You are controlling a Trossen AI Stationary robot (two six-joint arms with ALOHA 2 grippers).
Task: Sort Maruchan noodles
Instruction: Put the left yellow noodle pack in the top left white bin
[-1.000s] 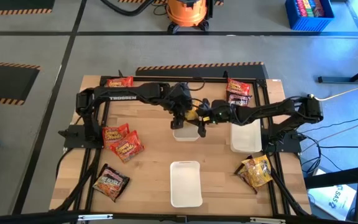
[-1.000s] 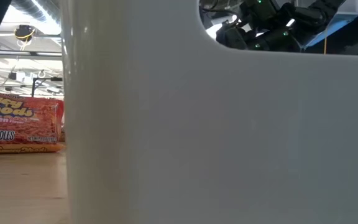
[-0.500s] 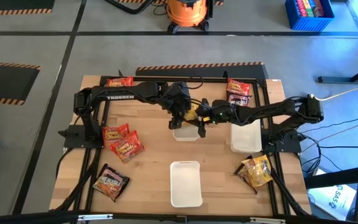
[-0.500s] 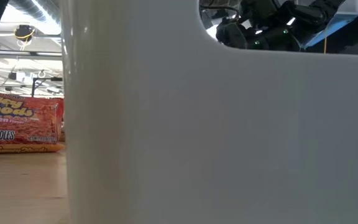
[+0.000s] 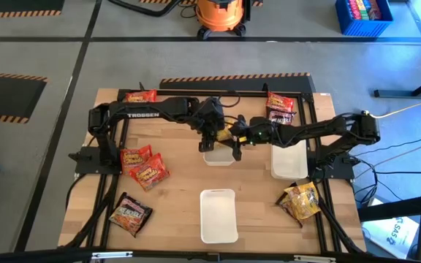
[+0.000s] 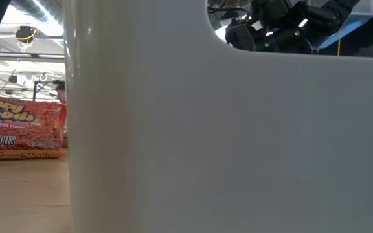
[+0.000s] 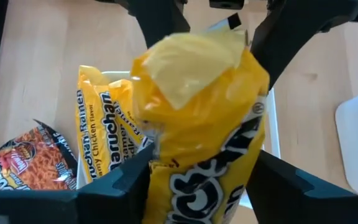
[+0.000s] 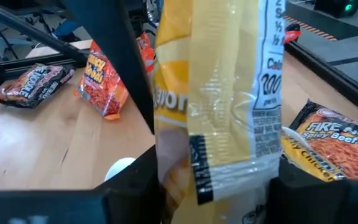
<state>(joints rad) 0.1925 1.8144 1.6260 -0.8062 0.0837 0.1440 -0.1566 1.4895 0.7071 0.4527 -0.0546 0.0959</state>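
Two grippers, left (image 5: 219, 136) and right (image 5: 234, 134), the right clamped and the left closing on one yellow noodle packet (image 7: 197, 112), held between them just above the middle white tray (image 5: 218, 156)

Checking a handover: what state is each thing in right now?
yellow Maruchan packet: held over the back tray
right claw: shut on it
left claw: closing on it
back tray: holds second yellow packet
front tray: empty

packet (image 5: 226, 134) above middle tray (image 5: 218, 156), between both arms, packets (image 5: 144, 166) left
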